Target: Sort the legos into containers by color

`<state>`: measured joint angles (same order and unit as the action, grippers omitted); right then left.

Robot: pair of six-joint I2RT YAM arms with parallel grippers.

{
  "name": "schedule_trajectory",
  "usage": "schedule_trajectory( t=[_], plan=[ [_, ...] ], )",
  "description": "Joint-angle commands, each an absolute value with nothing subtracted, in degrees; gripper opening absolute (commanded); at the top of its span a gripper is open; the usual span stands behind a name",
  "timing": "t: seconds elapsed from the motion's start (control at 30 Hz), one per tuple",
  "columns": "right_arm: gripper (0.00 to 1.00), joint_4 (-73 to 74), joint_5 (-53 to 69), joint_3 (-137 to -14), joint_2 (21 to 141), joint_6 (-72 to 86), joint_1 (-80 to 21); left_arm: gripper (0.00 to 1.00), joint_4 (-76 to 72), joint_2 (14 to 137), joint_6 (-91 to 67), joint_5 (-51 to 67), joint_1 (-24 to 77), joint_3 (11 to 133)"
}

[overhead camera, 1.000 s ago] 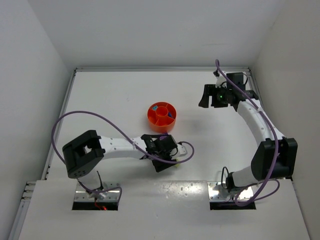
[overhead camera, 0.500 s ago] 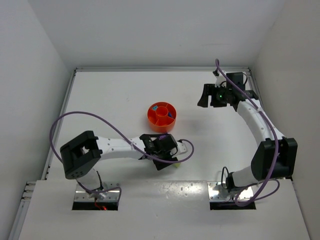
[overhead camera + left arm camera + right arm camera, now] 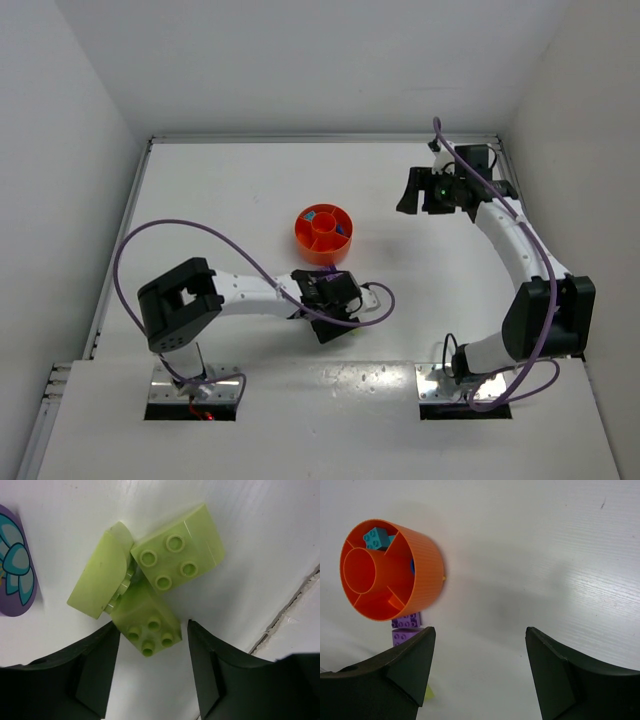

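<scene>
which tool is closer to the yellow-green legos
Left. The left tool is right over the yellow-green legos, with a finger on either side of one brick. The right tool hangs far back and to the right, farther off than the orange bowl.

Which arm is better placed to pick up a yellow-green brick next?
Left. The left gripper, open, straddles one of three yellow-green bricks. The right gripper hovers open far away, past the bowl.
</scene>
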<state>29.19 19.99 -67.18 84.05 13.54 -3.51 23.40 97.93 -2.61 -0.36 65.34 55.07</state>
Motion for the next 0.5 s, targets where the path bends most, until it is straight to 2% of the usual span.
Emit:
schedule_trajectory(
  t=[0.0, 0.1, 0.17, 0.33, 0.47],
  plan=[
    [0.74, 27.86, 20.92, -67.06, 83.85, 14.06, -3.34, 0.6, 22.24, 98.61, -4.21, 0.44, 66.18, 57.39],
    [0.74, 27.33, 20.92, -67.06, 83.85, 14.06, -3.34, 0.55, 22.24, 99.23, -4.22, 0.44, 66.18, 57.39],
    [0.74, 27.33, 20.92, -67.06, 84.37, 13.54, -3.34, 0.41, 22.24, 99.23, -4.22, -0.08, 66.18, 57.39],
    [0.74, 27.33, 20.92, -66.53, 84.38, 13.54, -3.34, 0.15, 22.24, 98.45, -3.61, -0.09, 66.18, 57.39],
    [0.74, 27.33, 21.45, -65.92, 84.38, 13.54, -3.34, 0.13, 22.76, 93.88, -1.68, -0.79, 64.61, 56.78]
  ],
)
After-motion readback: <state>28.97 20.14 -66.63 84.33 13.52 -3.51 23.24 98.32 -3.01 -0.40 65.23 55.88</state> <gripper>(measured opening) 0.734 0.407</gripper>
